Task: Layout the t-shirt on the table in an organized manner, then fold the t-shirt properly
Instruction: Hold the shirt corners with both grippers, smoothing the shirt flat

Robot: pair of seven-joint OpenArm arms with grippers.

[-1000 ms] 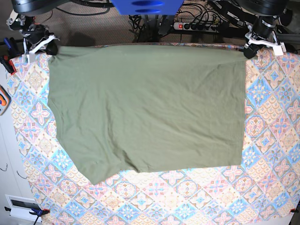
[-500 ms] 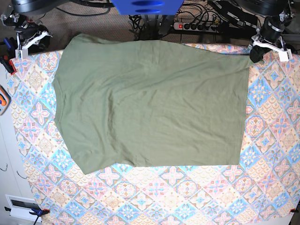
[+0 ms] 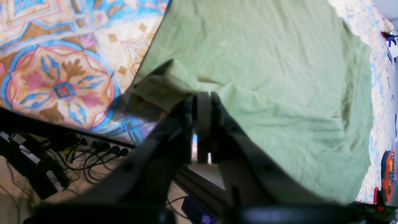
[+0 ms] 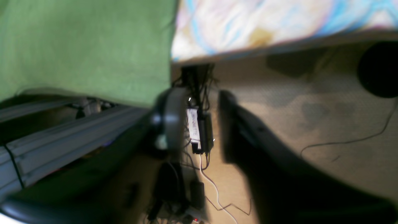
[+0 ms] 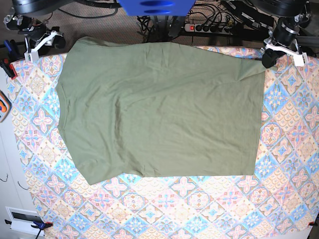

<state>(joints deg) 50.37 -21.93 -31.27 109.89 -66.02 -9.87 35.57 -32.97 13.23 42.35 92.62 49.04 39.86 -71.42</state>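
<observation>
The t-shirt (image 5: 159, 109) lies flat across the table (image 5: 289, 149), long axis side to side; my left claw (image 3: 203, 99) pinches its back corner, my right claw (image 4: 199, 118) gapes empty beside it.

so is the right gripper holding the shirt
No, the right gripper has open jaws with nothing between them, and the shirt edge lies beside it.

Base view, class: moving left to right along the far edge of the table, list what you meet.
Right gripper, open and clear of the cloth → bare table → t-shirt → left gripper, shut on the t-shirt's corner.
</observation>
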